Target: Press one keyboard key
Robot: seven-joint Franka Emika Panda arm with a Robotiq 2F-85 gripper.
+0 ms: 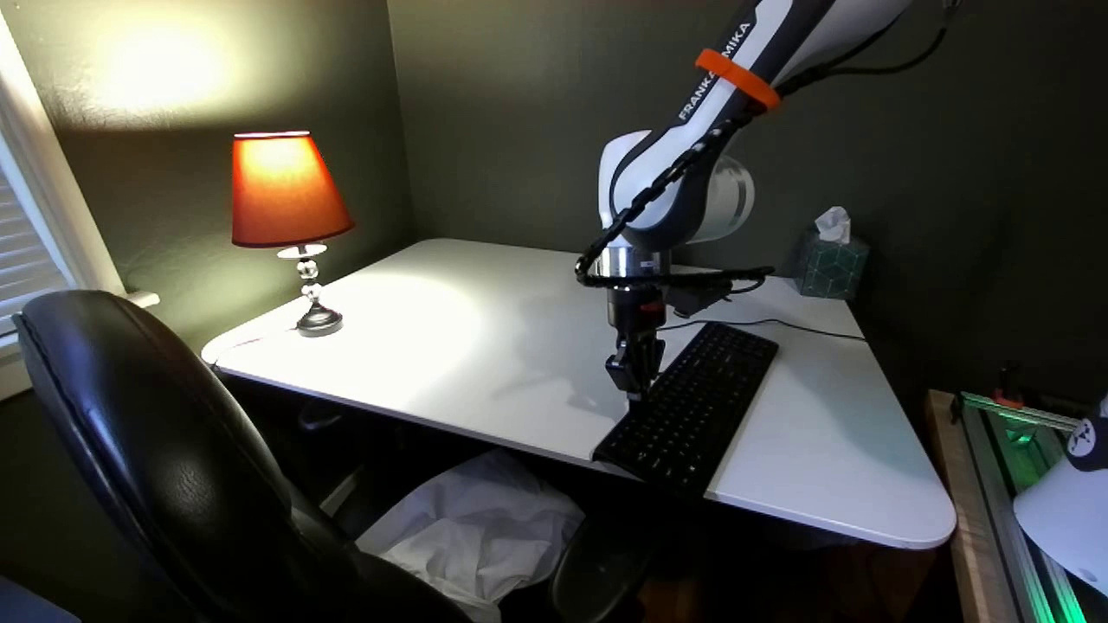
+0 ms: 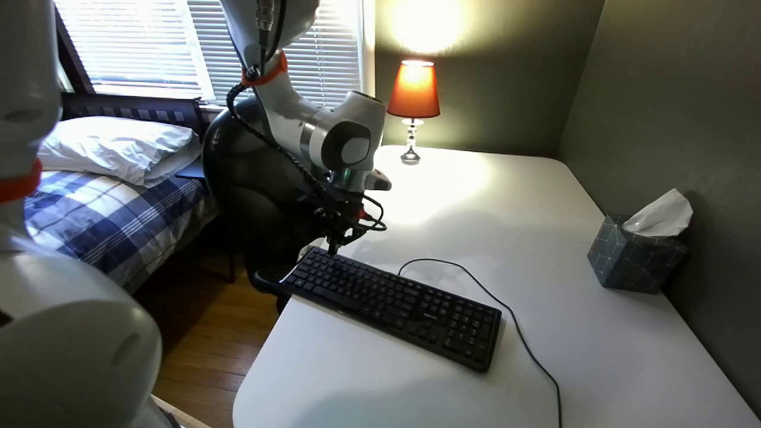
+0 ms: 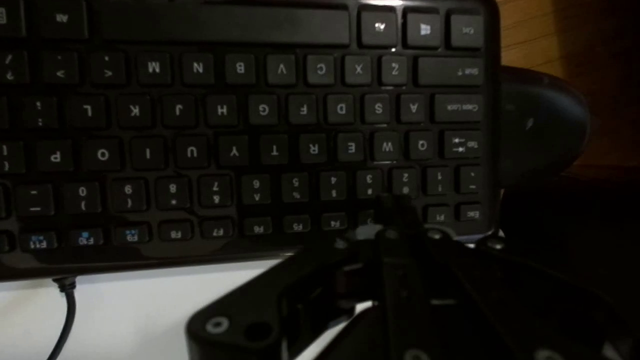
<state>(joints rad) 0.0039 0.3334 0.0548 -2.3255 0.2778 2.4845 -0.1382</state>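
The black keyboard (image 1: pixel 705 398) lies flat on the white table in both exterior views (image 2: pixel 392 300). Its Esc end reaches the table's front edge. In the wrist view the keyboard (image 3: pixel 225 22) appears upside down, with its letter rows in full sight. My gripper (image 1: pixel 637 394) points straight down over the Esc end, and it also shows in an exterior view (image 2: pixel 333 248). In the wrist view its fingertips (image 3: pixel 394 202) are together with nothing between them. They overlap the edge of the 2 key and hide a function key behind it. I cannot tell whether they touch a key.
A thin black cable (image 2: pixel 511 312) runs from the keyboard across the white table (image 1: pixel 519 303). A tissue box (image 2: pixel 636 252) stands by the wall. A lit red lamp (image 1: pixel 286 190) stands at the far corner. A black office chair (image 1: pixel 164 459) stands at the front edge.
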